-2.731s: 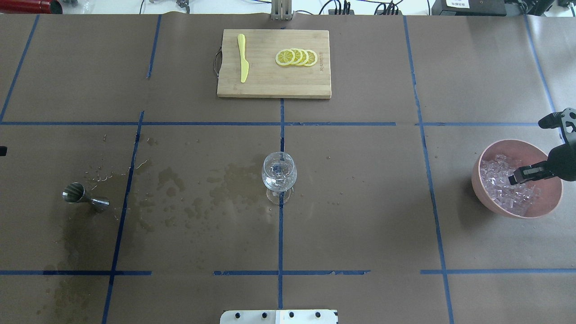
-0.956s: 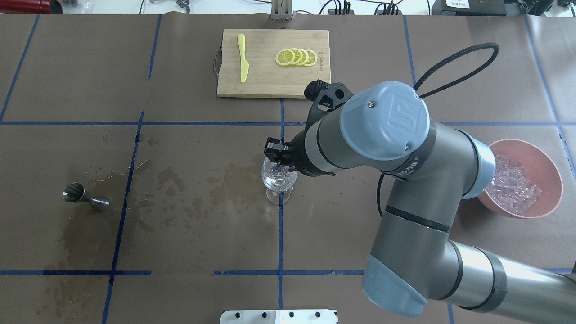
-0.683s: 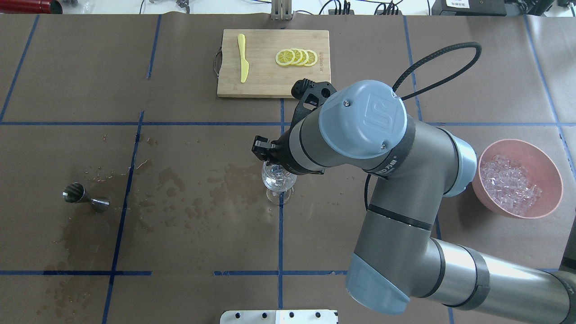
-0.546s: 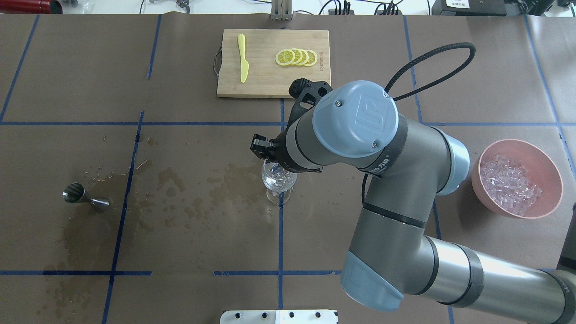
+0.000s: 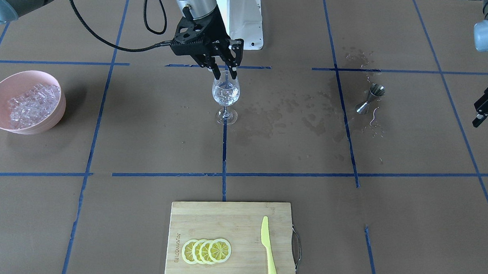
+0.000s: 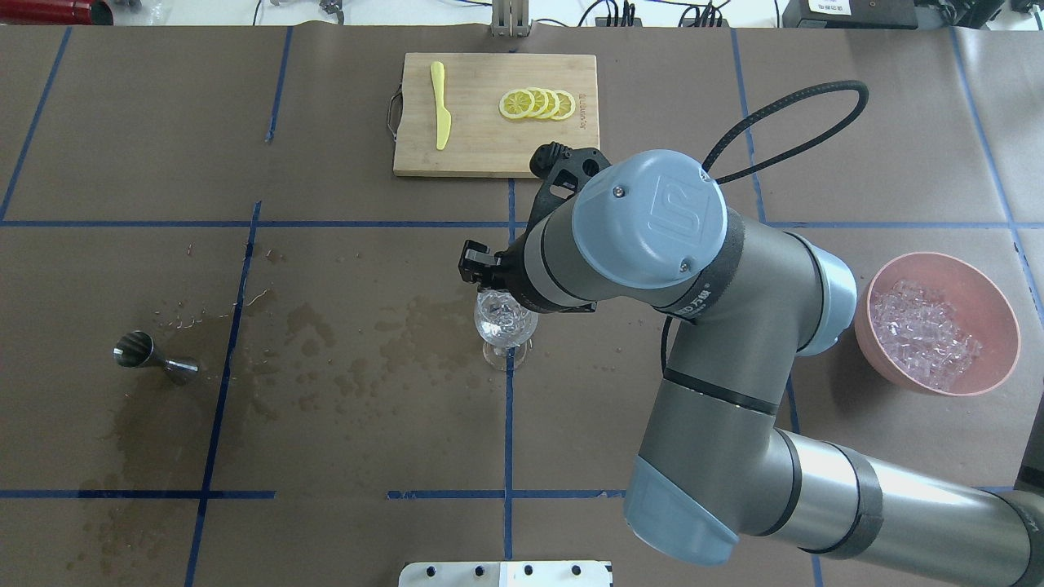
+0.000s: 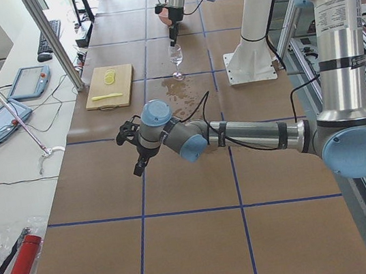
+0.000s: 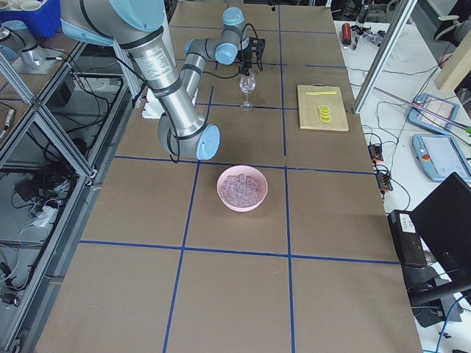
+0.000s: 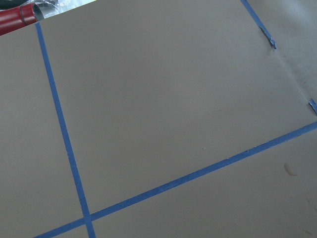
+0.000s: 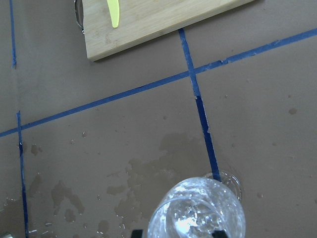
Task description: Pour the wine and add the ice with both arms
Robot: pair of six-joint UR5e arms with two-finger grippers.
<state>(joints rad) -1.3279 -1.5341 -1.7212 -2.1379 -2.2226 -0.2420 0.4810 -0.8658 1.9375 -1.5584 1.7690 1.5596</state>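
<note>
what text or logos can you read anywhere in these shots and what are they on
"UR": raised logo on the light-blue joint cap of the right arm.
White lettering on that arm's black band: too blurred to read.
Burnt-in mark along one edge of the cutting board: too small to read.
Nothing else legible in any view.

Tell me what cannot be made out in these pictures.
Glass: wine amount; clear contents look alike in every view.
Left gripper: front view, small at the edge; open or shut unclear.
Jigger: inside too small to see, front and overhead views.
Ice: cubes too small to count.
</note>
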